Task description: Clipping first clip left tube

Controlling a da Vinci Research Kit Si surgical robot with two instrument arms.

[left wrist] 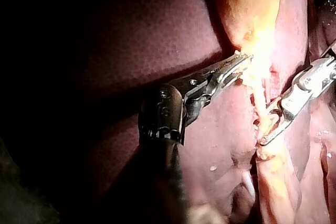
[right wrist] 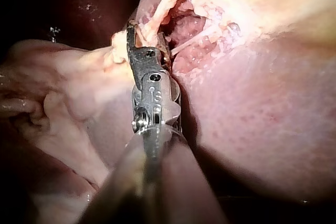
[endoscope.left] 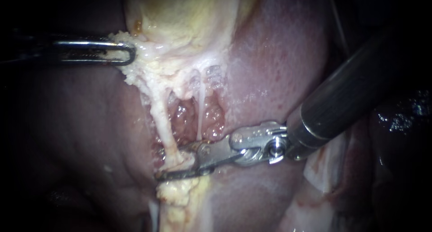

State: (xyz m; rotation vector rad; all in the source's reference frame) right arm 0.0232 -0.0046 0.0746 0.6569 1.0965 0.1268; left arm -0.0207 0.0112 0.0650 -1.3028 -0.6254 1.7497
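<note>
The left tube (endoscope.left: pixel 159 119), pale and fatty, runs down from the gallbladder (endoscope.left: pixel 189 20) to a yellow lump of fat. My right instrument (endoscope.left: pixel 168 162) comes in from the upper right. Its jaws stand open astride the lower end of that tube, one on each side. The left wrist view shows the tube (left wrist: pixel 258 109) crossing between them (left wrist: pixel 261 132), and the right wrist view shows them (right wrist: pixel 147 32) at the tube's base. The thin white right tube (endoscope.left: pixel 200 110) hangs free beside it. My left instrument (endoscope.left: pixel 128 54) is shut on the gallbladder's fatty fringe (left wrist: pixel 242 69) and holds it to the left.
Pink liver (endoscope.left: pixel 279 56) lies behind and to the right of the tubes. Between the tubes is a raw red hollow (endoscope.left: pixel 184 119). Pale folds of tissue (endoscope.left: pixel 324 169) sit under my right instrument's shaft. Dark liver (endoscope.left: pixel 67 137) fills the lower left.
</note>
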